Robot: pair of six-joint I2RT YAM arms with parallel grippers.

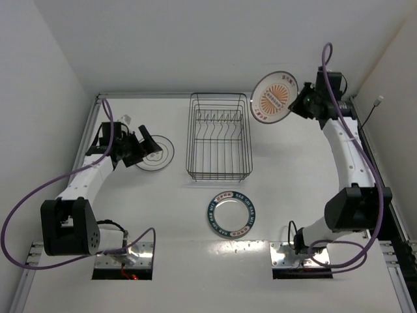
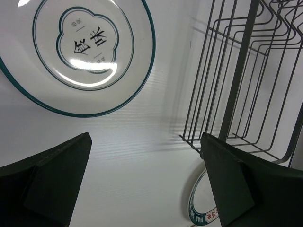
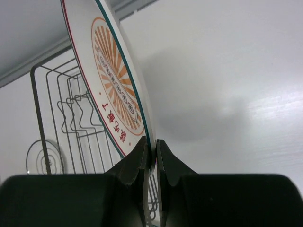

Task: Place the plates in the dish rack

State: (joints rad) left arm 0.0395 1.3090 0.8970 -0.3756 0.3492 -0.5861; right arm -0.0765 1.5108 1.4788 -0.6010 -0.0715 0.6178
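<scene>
Three plates (image 1: pixel 274 96) (image 1: pixel 156 154) (image 1: pixel 230 214), one dish rack (image 1: pixel 219 94), two robot arms

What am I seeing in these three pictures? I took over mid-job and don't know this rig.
Two robot arms stand on a white table. One picture looks down from above; the others come from each wrist. The right gripper pinches the orange-centred plate by its rim, held on edge beside the empty black wire dish rack. The left gripper is open by the ringed plate, lying flat left of the rack. The teal-rimmed plate lies flat nearer the arms.
</scene>
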